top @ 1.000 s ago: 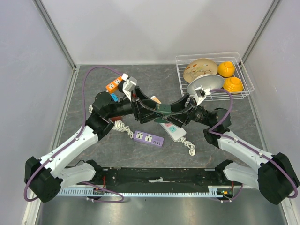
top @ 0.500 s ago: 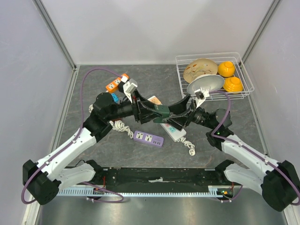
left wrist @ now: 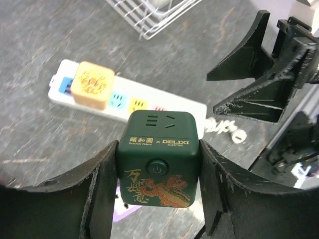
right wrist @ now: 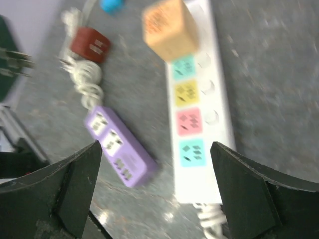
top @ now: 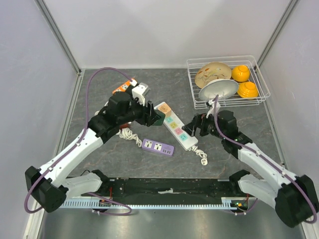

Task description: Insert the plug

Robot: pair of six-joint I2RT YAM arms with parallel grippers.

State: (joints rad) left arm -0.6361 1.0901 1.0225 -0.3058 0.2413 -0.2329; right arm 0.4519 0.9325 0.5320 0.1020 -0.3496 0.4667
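Jaws of the left gripper (left wrist: 158, 145) press on the two flanks of the green cube plug (left wrist: 158, 172), which it holds off the table with its switch face toward the wrist camera. The right gripper (right wrist: 155, 167) hangs spread wide with nothing between its fingers, over the near end of the white power strip (right wrist: 199, 117). That strip lies slantwise at mid-table, and from above the cube sits just to the left of its far end, apart from it. An orange cube (left wrist: 92, 84) already fills the strip's far socket; the teal, yellow, pink and teal sockets nearer in look free. A purple strip (top: 158, 147) lies nearer, beside a coiled white cord (top: 128, 134). By my reading the pick-up is done, while lining the cube over a socket and pushing it home are left. The cube's prongs face away from the left wrist camera; only a blurred hint of them shows at the left edge of the right wrist view, which is smeared throughout. Which socket is meant cannot be told.
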